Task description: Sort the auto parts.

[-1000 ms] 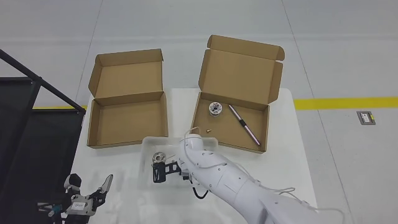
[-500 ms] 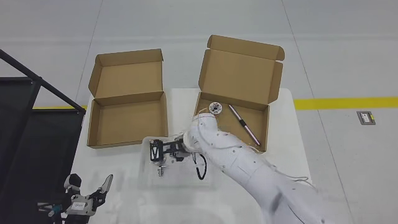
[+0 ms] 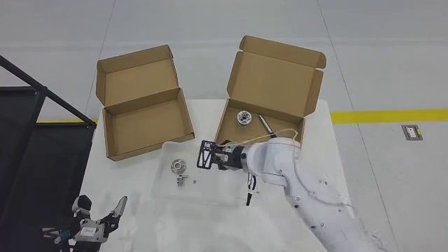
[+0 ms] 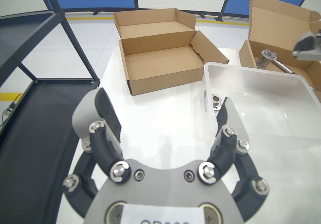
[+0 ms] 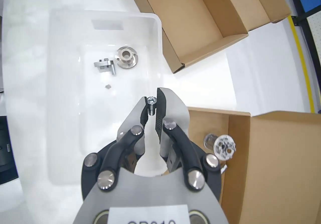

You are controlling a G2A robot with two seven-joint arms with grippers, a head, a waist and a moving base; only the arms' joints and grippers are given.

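My right gripper [image 5: 151, 101] is shut on a small silver screw [image 5: 152, 104], holding it by the head and thread. In the top view this gripper [image 3: 206, 155] hangs over the far side of the clear plastic bin [image 3: 203, 189], close to the right cardboard box [image 3: 288, 145]. In the bin lie a round flange [image 5: 126, 57], a small bracket [image 5: 105, 65] and a tiny metal bit [image 5: 108, 86]. The right box holds a round hub part [image 5: 223, 146] and a metal rod [image 3: 267, 125]. My left gripper [image 4: 163, 99] stands open near the table's front left corner, holding nothing.
An empty cardboard box [image 3: 147, 122] with its lid up sits at the table's far left. A black metal rack [image 4: 37, 99] stands beside the table's left edge. The white table [image 3: 133, 196] is bare between the left gripper and the bin.
The right gripper has risen out of the bin's left part and swung right toward the right box, carrying the screw. The left arm has not moved.
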